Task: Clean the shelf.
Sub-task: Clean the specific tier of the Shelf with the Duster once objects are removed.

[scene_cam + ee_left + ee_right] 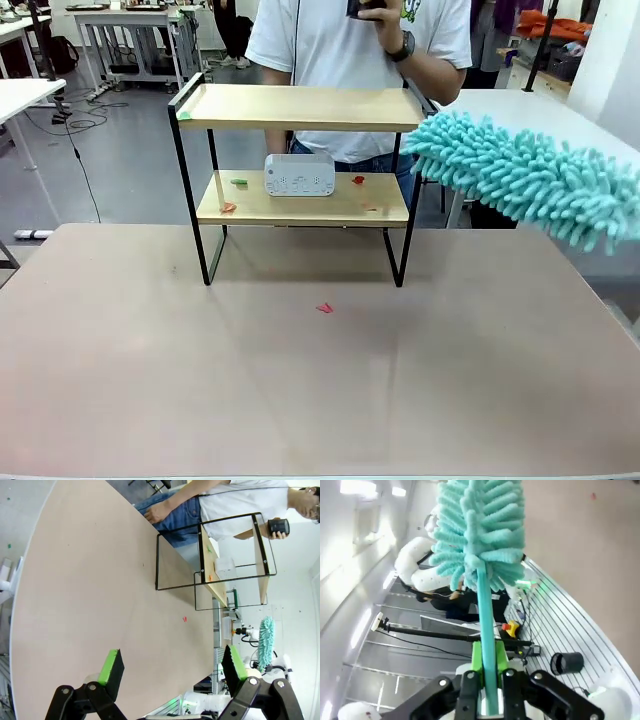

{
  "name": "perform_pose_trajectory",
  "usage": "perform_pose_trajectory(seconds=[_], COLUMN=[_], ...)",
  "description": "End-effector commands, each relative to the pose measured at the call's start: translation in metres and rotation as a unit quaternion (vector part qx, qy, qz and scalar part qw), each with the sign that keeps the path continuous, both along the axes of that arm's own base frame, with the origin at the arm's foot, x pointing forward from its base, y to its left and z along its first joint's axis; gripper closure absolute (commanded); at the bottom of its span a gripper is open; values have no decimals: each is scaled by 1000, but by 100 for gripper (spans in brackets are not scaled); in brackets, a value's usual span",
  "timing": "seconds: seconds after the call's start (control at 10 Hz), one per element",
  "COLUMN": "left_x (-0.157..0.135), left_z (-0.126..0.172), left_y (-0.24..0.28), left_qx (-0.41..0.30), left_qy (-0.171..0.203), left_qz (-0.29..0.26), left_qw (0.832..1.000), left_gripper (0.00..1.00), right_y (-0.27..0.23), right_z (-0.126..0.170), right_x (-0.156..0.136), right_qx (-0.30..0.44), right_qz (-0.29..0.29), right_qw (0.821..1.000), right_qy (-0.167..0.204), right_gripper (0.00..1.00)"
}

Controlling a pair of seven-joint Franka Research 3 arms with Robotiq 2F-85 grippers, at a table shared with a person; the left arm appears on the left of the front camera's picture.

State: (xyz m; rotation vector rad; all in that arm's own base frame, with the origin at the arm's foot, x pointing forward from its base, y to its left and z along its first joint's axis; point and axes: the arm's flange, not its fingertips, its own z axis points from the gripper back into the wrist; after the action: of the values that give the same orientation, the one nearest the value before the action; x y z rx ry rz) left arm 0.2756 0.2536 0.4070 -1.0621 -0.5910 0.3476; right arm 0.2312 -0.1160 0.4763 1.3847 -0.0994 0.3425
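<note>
While the right end effector (489, 672) is clenched on the handle of the teal duster (520, 175), its head just hangs beside the right end of the shelf (300, 107), which stands on the surface (320, 400). Coloured scraps (358, 180) litter its lower board, so cleaning's barely begun. The left end effector (172, 665) is released, empty.

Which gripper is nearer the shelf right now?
Right, likely. The right gripper, jaws shut on the duster, holds its head just beside the right end of the shelf. The left gripper, jaws open, hangs over the table, well short of it.
</note>
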Motion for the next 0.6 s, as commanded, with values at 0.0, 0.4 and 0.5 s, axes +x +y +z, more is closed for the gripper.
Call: perform_pose_trajectory(seconds=[0.0,0.4,0.5], left_x=[1,1,1], left_z=[0,0,0], left_y=[0,0,0], left_qx=[-1,-1,-1], left_qy=[-16,-16,-16], left_qz=[-2,-2,-2], left_qw=[1000,1000,1000], left_gripper=[0,0,0], right_y=[0,2,2], right_z=[-15,-16,-16], right_x=[-13,-8,-8], right_qx=[38,20,20], right_qz=[-8,-5,-5], right_qw=[999,1000,1000], right_qy=[17,10,10], right_gripper=[87,87,87])
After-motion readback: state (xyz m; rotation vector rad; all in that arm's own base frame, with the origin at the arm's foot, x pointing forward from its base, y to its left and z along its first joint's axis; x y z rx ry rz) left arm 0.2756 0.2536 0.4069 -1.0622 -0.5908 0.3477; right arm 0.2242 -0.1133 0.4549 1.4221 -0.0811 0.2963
